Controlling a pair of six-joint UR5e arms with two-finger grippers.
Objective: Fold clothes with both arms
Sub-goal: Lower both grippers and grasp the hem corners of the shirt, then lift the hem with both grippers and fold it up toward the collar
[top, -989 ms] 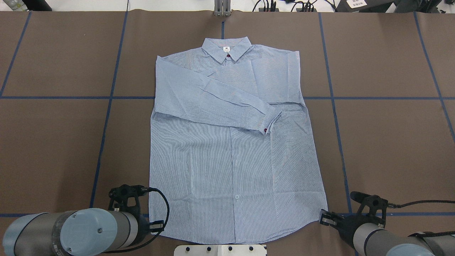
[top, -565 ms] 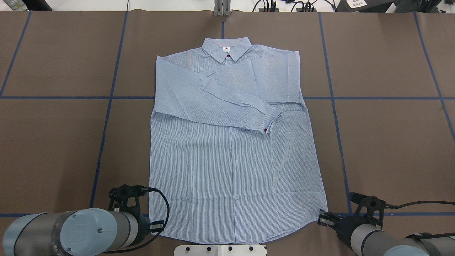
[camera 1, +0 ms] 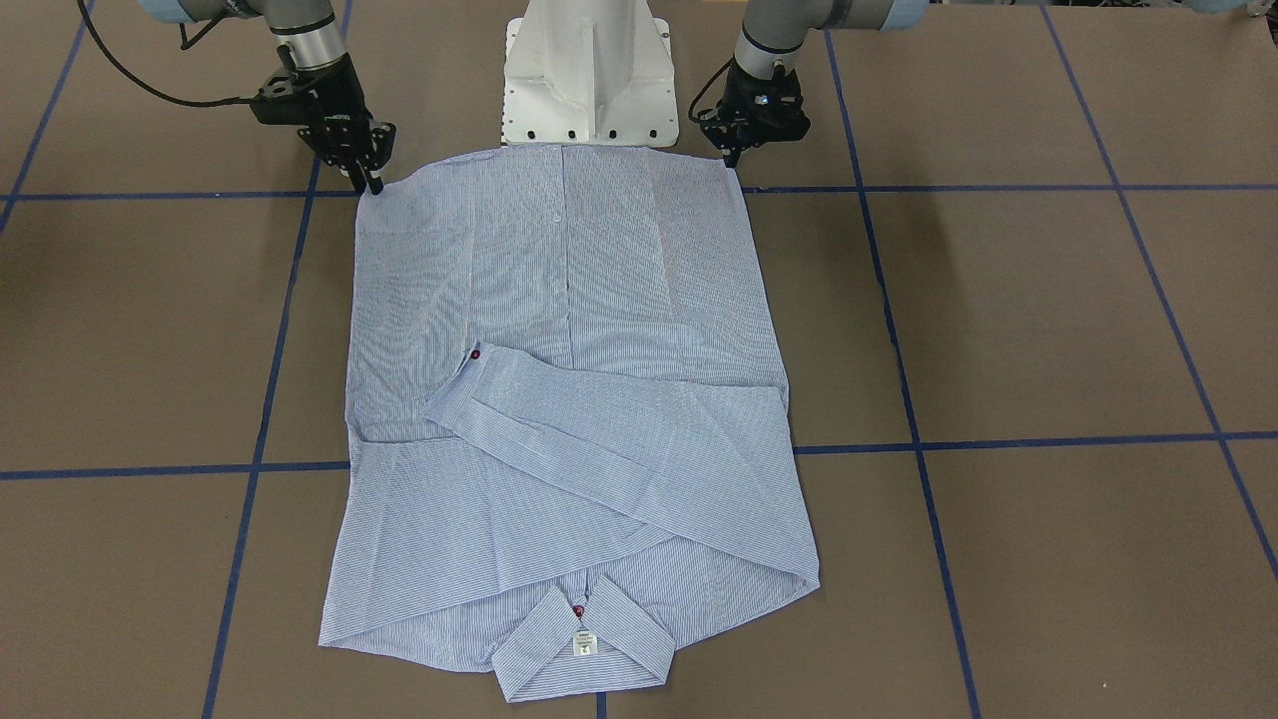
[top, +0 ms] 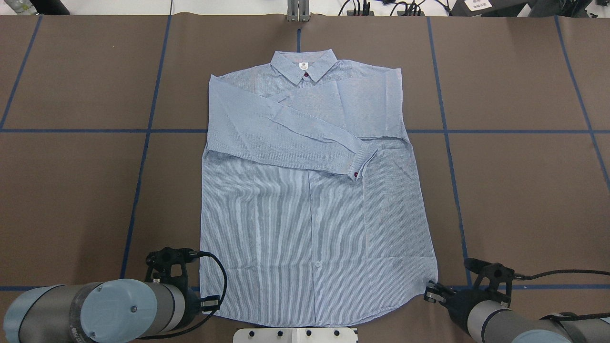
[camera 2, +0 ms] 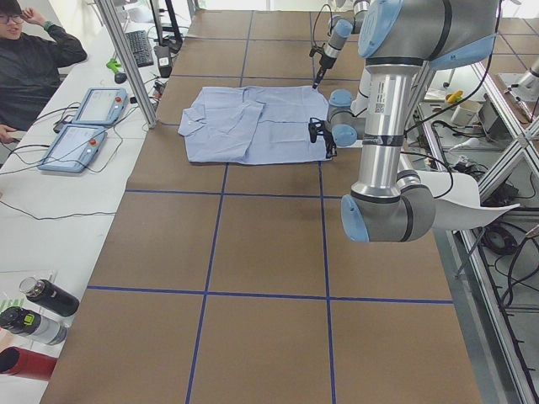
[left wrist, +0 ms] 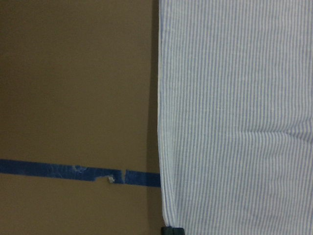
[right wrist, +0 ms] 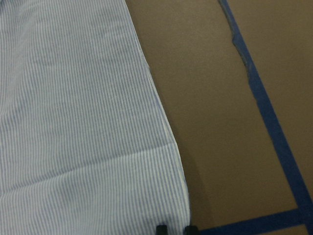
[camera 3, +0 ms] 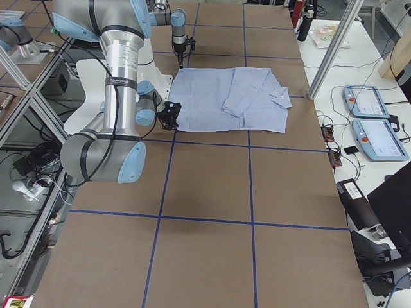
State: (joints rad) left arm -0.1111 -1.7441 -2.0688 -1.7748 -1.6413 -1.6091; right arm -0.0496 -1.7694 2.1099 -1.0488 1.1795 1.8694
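The shirt lies flat on the counter, sleeves folded across its chest. The left end effector and the right end effector sit at its hem corners; the left is closed; whether the right is closed cannot be told.

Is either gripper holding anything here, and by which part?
Cannot tell: left gripper and right gripper sit at the hem corners of the shirt, which lies flat.

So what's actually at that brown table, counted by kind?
Striped button-up shirt: 1
Robot arms: 2, the left arm and the right arm
White pedestal base: 1
Total: 4
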